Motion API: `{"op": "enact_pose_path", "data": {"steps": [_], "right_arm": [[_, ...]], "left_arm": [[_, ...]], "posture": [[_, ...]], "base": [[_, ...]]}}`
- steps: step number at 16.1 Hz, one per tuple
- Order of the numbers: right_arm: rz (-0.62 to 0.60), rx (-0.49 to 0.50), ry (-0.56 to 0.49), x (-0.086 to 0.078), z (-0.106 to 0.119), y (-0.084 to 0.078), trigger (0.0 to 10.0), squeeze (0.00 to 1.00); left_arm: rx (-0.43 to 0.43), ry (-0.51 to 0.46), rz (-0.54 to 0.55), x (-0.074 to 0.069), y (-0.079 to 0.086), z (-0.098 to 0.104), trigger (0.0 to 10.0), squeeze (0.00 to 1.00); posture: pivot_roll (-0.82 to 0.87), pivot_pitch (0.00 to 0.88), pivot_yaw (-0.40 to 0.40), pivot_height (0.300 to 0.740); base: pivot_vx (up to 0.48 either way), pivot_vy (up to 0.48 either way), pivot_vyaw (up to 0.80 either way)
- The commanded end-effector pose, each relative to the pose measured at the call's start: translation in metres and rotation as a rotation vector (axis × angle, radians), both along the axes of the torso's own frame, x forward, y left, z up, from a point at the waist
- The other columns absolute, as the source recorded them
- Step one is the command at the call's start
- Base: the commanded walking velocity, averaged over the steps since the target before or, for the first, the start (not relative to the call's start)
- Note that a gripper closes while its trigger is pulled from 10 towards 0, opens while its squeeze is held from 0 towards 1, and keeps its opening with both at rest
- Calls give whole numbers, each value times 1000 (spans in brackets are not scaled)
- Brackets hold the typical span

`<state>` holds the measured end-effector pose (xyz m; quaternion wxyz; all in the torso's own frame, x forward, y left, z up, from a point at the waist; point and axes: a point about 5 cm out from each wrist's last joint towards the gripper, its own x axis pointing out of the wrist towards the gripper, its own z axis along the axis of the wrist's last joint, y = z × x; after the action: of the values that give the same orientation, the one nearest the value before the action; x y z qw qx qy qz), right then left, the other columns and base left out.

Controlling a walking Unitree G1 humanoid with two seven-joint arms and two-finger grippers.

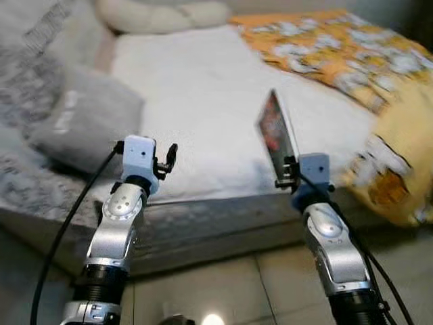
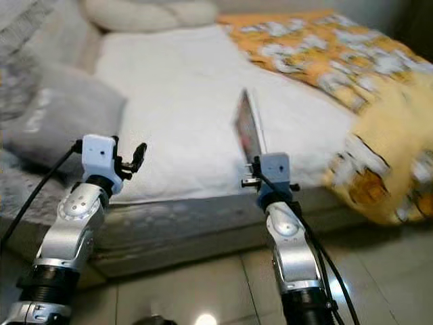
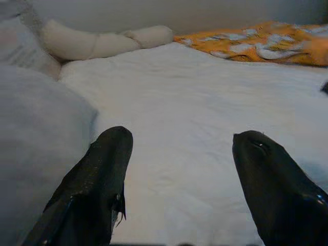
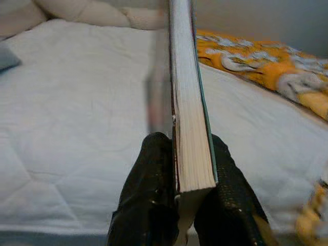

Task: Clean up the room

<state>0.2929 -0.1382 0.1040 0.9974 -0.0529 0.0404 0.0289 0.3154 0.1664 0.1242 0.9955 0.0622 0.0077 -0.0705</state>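
Two silver arms reach toward a bed (image 1: 203, 101) covered by a white quilted sheet, both held above its near edge. The right gripper (image 4: 177, 169) has its jaws closed on the lower edge of a thin paperback book (image 1: 276, 132) with a dark, reddish cover, which stands nearly upright and leans slightly away over the near edge of the bed; in the right wrist view its cream page block (image 4: 189, 118) sits pinched between the two black fingers (image 4: 148, 195). The left gripper (image 3: 179, 154) hovers with its jaws spread wide and nothing between them, pointing across the white sheet. A grey rectangular pillow (image 1: 88, 125) lies at the bed's near left corner, beside a grey patterned blanket (image 1: 27, 183). A cream braided bolster (image 1: 162, 15) runs along the far edge, and an orange-and-yellow patterned duvet (image 1: 352, 54) is bunched over the right side, spilling off the near right corner toward the tiled floor (image 1: 237, 284).
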Motion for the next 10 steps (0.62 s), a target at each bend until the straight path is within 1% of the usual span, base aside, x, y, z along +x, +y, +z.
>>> {"op": "enact_pose_path", "data": {"steps": [1, 2, 4, 10], "right_arm": [[39, 5, -55, 3, 12, 10, 10000, 0], [35, 0, -54, 3, 12, 10, 10000, 0], [20, 14, -52, 4, 12, 7, 10000, 0], [23, 12, -49, 5, 12, 7, 10000, 0]], "left_arm": [[6, 4, 19, 0, 8, 0, 10000, 0], [6, 4, 19, 0, 8, 0, 10000, 0], [7, 5, 15, 0, 7, 0, 10000, 0], [13, 6, 5, 1, 6, -1, 10000, 0]], "posture": [[-55, 0, 40, 740], [-55, 0, 40, 740], [-55, 0, 40, 740], [-56, 0, 40, 740]], "base": [[364, 0, 800], [371, 0, 800], [369, 0, 0], [371, 0, 0]]}}
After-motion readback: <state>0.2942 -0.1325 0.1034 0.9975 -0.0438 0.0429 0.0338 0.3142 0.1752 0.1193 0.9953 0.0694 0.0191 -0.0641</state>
